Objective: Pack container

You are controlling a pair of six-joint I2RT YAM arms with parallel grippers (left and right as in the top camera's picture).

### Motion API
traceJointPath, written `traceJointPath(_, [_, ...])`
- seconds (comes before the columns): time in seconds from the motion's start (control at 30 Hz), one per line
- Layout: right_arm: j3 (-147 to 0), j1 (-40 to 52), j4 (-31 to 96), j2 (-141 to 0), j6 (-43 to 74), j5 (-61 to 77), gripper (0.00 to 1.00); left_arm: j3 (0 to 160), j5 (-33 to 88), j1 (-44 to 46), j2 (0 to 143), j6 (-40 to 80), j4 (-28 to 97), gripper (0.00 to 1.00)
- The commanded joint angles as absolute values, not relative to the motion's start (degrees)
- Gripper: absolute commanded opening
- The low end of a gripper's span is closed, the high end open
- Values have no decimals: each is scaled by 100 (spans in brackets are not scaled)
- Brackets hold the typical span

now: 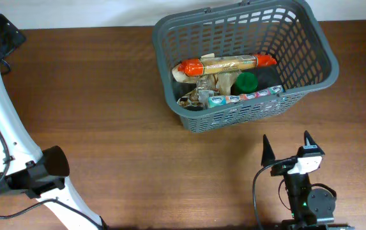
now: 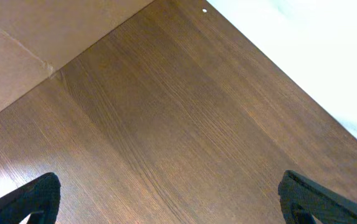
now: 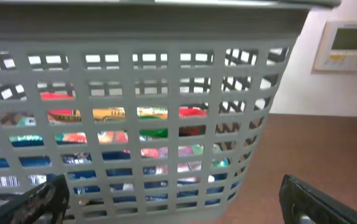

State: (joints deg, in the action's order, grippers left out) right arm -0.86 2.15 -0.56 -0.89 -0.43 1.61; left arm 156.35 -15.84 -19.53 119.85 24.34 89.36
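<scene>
The right pincer [image 1: 287, 150] points at the near wall of the container [image 1: 246, 115], which sits far right on the surface [image 1: 106, 96], while the left pincer [image 2: 169, 190] hangs over bare wood, both spread wide and empty; the package print is too small to read.

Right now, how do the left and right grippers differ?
The right gripper points at the slotted near wall of the basket, close by; the left gripper hangs far left, high above the table, well away from it. The right gripper's camera is filled by the basket; the left gripper's shows mostly bare table. Both are open and empty.
</scene>
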Motion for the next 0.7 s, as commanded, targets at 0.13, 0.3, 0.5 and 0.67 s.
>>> traceJointPath(0.13, [-32, 174, -108, -19, -64, 75, 99, 15712, -1581, -1966, 11837, 2504, 8925, 99])
traceJointPath(0.3, [-32, 174, -86, -19, -64, 64, 99, 15712, -1581, -1966, 11837, 2504, 8925, 99])
traceJointPath(0.5, [-32, 174, -84, -19, -64, 64, 99, 15712, -1581, -1966, 11837, 2504, 8925, 99])
traceJointPath(0.67, [-32, 174, -82, -19, -64, 64, 99, 15712, -1581, -1966, 11837, 2504, 8925, 99])
